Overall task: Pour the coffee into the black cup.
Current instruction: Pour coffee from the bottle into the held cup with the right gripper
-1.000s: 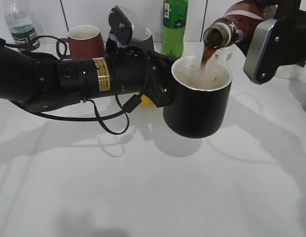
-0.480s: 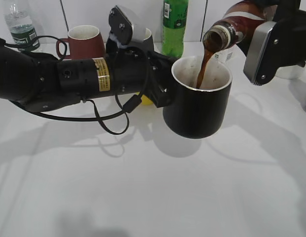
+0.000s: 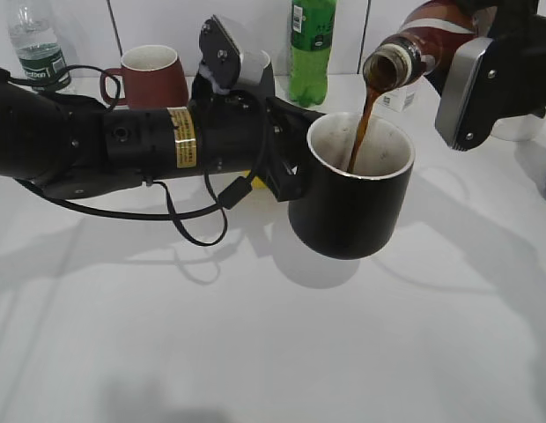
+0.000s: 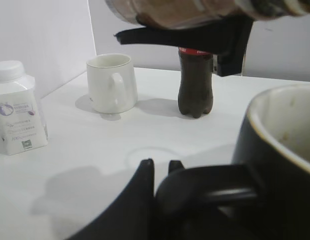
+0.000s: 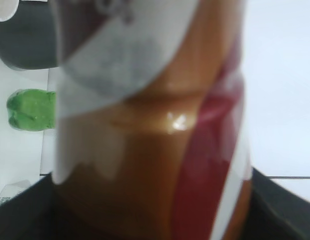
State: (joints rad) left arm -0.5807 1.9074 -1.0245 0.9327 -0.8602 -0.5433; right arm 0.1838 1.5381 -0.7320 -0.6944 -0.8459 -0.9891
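My left gripper (image 3: 286, 167) is shut on the loop handle of the black cup (image 3: 348, 207) and holds it above the table. In the left wrist view its fingers (image 4: 145, 175) pinch the handle, with the cup (image 4: 280, 165) at the right. My right gripper (image 3: 471, 84) is shut on the coffee bottle (image 3: 414, 48), tipped mouth-down over the cup. A brown stream falls from the mouth into the cup. The bottle (image 5: 155, 125) fills the right wrist view, blurred, and crosses the top of the left wrist view (image 4: 195, 10).
At the back stand a clear water bottle (image 3: 35, 44), a reddish-brown mug (image 3: 150, 75), a grey mug (image 3: 255, 70) and a green soda bottle (image 3: 311, 48). The left wrist view shows a white mug (image 4: 111, 82), a dark cola bottle (image 4: 195, 82) and a white jar (image 4: 17, 107).
The coffee stream has lengthened into a steady thin flow into the cup. The left arm and cup have shifted slightly; the bottle stays tipped.
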